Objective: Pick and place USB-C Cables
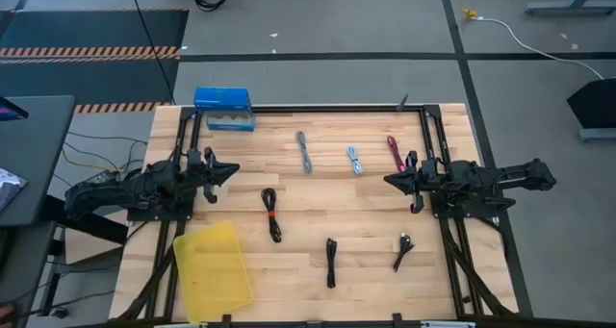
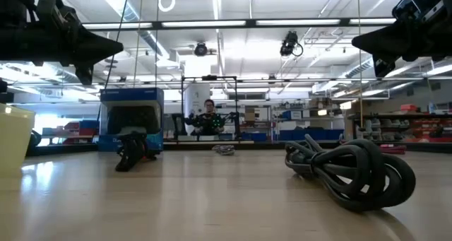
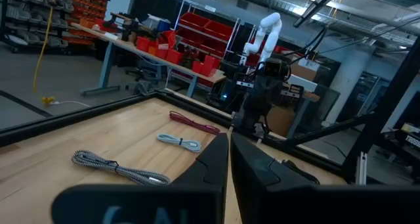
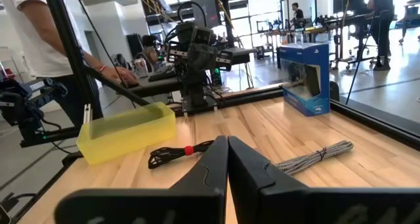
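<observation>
Pale wood-plank worktop [image 1: 318, 198], black frame rails around it. Six small cable bundles lie loose on it: braided grey cable [image 1: 304, 152], shorter grey cable [image 1: 354, 160] and magenta cable [image 1: 395, 152] in a row on the far side; black cable with red tie [image 1: 271, 214] near centre; two plain black cables [image 1: 330, 262] [image 1: 402, 251] on the near side. Translucent yellow tray [image 1: 214, 268], rectangular, sits at the near left corner; blue box [image 1: 223, 109] at the far left. Left gripper [image 1: 231, 171] hovers over the left side, fingers pressed together, holding nothing. Right gripper [image 1: 390, 180] hovers just near the magenta cable, fingers likewise together and empty.
</observation>
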